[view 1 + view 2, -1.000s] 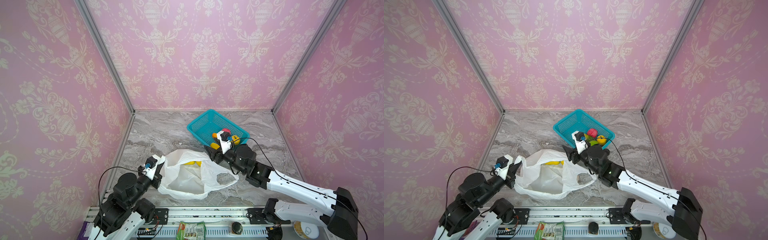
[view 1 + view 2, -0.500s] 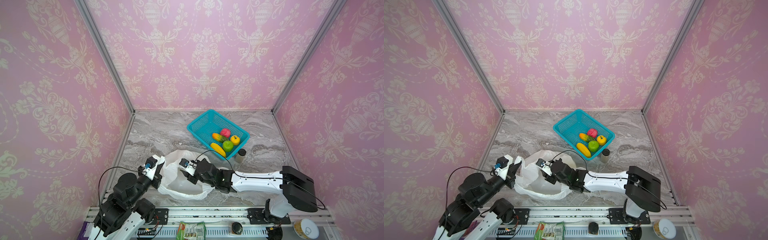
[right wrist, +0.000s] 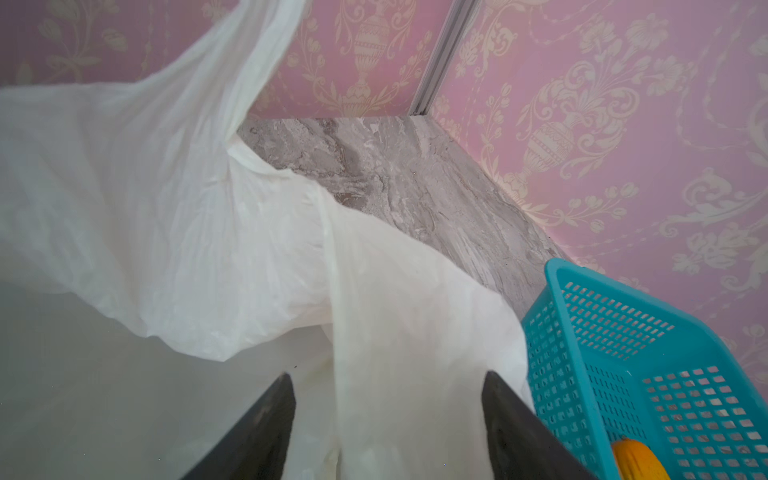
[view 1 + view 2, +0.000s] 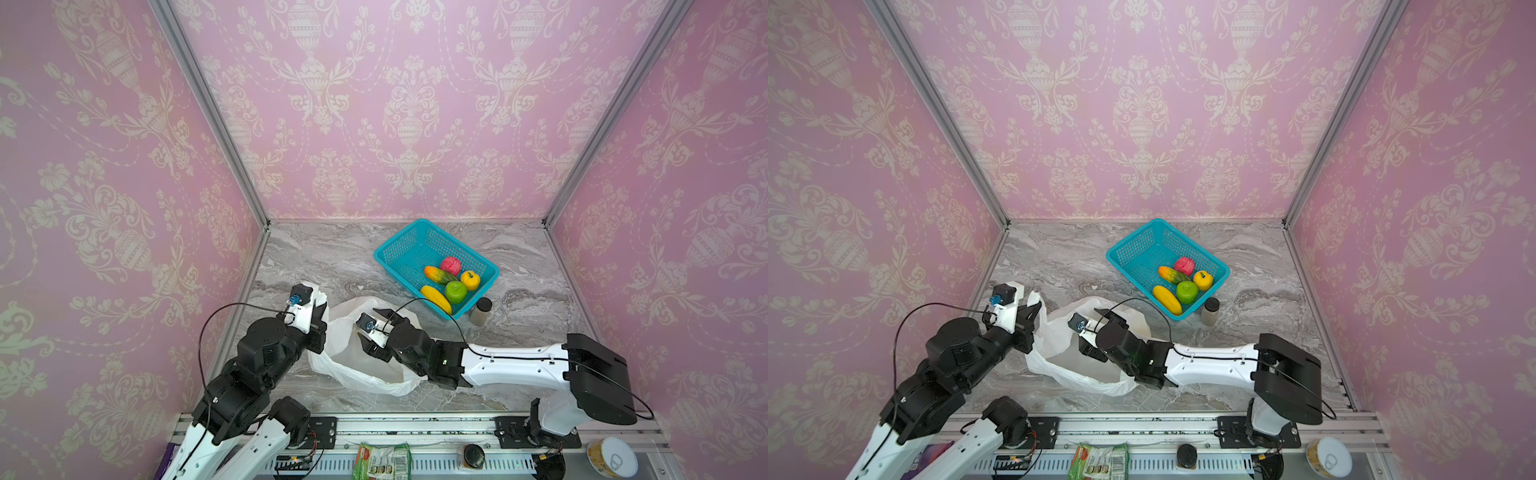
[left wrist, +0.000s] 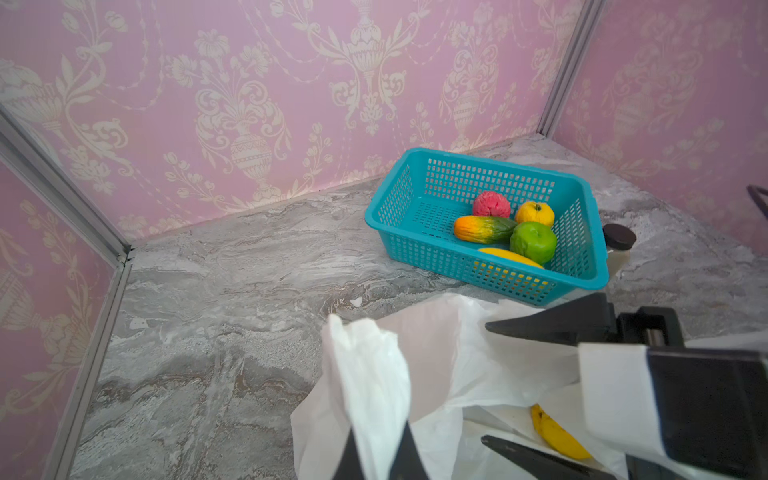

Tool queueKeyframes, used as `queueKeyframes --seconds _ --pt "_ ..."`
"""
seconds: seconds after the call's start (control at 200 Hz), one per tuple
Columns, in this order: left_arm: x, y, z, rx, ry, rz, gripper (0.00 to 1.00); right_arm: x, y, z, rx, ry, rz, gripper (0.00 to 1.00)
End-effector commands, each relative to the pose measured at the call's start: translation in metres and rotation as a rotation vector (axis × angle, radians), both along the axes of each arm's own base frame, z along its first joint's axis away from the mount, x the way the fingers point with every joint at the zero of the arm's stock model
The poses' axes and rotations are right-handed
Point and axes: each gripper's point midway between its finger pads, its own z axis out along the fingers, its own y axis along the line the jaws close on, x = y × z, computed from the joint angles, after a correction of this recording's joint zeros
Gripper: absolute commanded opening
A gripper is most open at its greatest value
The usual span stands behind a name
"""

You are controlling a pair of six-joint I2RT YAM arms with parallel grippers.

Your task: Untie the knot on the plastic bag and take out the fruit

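Front and centre, left gripper (image 5: 380, 453) clamps a handle of the plastic bag (image 4: 357, 376), right gripper (image 3: 388, 376) sits in its open mouth, jaws apart, yellow banana (image 5: 559, 436) lying inside

The grey marbled desk (image 4: 332, 257) carries a white plastic bag (image 4: 338, 332) near its front. Behind, to the right, sits a teal mesh basket (image 4: 397, 247), a small dark-lidded jar (image 4: 481, 311) just beside it.

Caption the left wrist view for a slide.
Left gripper pinches bag; open right gripper inside, by banana; basket behind.
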Motion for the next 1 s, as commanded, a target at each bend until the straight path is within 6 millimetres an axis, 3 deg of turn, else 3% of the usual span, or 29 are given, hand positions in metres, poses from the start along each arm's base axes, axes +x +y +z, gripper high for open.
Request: queueKeyframes --seconds 0.0,0.11,0.21,0.4,0.58,0.736,0.871,0.996 --pt "0.015 0.0 0.016 -0.258 0.012 0.097 0.0 -0.005 -0.014 0.026 0.107 0.019 -0.017 0.76" --pt "0.031 -0.003 -0.002 -0.435 -0.033 0.145 0.0 -0.008 -0.026 0.021 0.17 0.074 -0.003 0.79" --pt "0.033 0.006 0.017 -0.52 -0.183 0.166 0.0 -0.01 -0.025 0.017 0.2 0.124 0.023 0.8" --pt "0.051 0.003 0.06 -0.358 -0.343 0.169 0.0 -0.002 -0.009 0.001 0.172 0.176 0.004 0.77" --pt "0.076 -0.038 0.12 -0.253 -0.383 0.016 0.0 0.003 0.005 -0.013 0.158 0.231 -0.016 0.76" --pt "0.096 -0.075 0.159 -0.244 -0.397 -0.128 0.0 0.012 0.009 -0.009 0.168 0.231 -0.064 0.76" --pt "0.112 -0.096 0.172 -0.238 -0.392 -0.206 0.0 0.021 0.002 0.002 0.183 0.209 -0.134 0.77" --pt "0.107 -0.11 0.156 -0.264 -0.335 -0.291 0.0 0.027 -0.01 0.004 0.188 0.182 -0.191 0.8"
